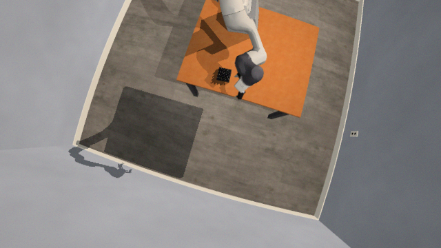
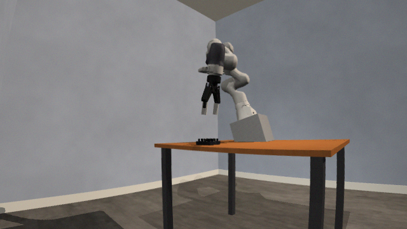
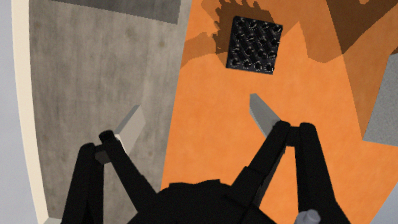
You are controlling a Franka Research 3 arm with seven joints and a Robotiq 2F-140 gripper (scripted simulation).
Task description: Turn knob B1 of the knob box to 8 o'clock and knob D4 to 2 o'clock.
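Claw [image 2: 210, 111] fully spread, empty, high above knob box [image 2: 208, 141]

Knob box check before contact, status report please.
Gripper open, empty, high above table. Small black knob box standing on orange table, untouched. Nothing between them.

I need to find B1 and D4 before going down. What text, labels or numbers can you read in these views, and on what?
None can be read.
Black square knob box on the orange table: its printed names and marks are too small and dark in every view.
White wall socket plate: no lettering visible.
Black gripper, fingers open: no markings.
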